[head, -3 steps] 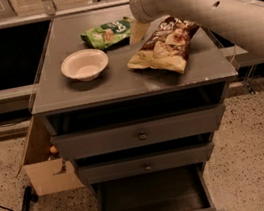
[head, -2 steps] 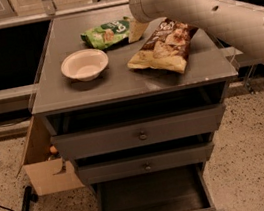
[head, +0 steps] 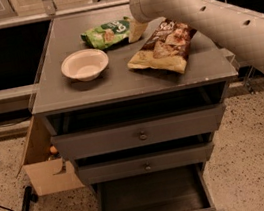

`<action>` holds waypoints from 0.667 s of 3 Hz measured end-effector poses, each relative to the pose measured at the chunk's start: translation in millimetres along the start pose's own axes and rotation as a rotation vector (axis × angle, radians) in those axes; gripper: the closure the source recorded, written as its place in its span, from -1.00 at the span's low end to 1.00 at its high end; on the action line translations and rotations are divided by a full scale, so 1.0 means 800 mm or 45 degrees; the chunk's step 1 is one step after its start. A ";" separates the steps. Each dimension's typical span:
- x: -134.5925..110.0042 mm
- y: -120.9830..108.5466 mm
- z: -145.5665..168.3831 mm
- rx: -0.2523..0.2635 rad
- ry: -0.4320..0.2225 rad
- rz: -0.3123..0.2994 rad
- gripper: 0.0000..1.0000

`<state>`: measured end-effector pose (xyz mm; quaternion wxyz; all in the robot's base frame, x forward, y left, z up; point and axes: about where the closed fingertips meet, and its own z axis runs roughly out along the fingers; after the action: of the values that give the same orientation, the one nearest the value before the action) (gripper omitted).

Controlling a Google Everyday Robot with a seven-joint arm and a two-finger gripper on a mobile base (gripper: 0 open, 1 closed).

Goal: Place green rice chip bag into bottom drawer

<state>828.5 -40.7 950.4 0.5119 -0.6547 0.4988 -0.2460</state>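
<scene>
The green rice chip bag lies flat on the back part of the grey cabinet top. It is not in the drawer yet. The gripper is in the air above the bag's right end, not touching it. Most of the gripper hides behind the big white arm, which reaches in from the right. The gripper is spread apart, and it does not have the bag. The bag does not look lifted. A white bowl sits near the bag, a little toward the front. A bigger brown chip bag lies to the right, partly under the arm. Down low, the bottom drawer is pulled out, and nothing shows on its dark floor. The two drawers above it are pushed in. So I think one part is ready: the drawer is open and waiting. The rest is left to do: get a good hold of the green bag, pick it up, carry it down past the front of the cabinet, and let it go inside the drawer.
</scene>
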 end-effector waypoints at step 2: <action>0.028 0.017 0.052 -0.014 0.020 -0.034 -1.00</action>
<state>866.6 -42.8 919.2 0.5010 -0.6621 0.4955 -0.2553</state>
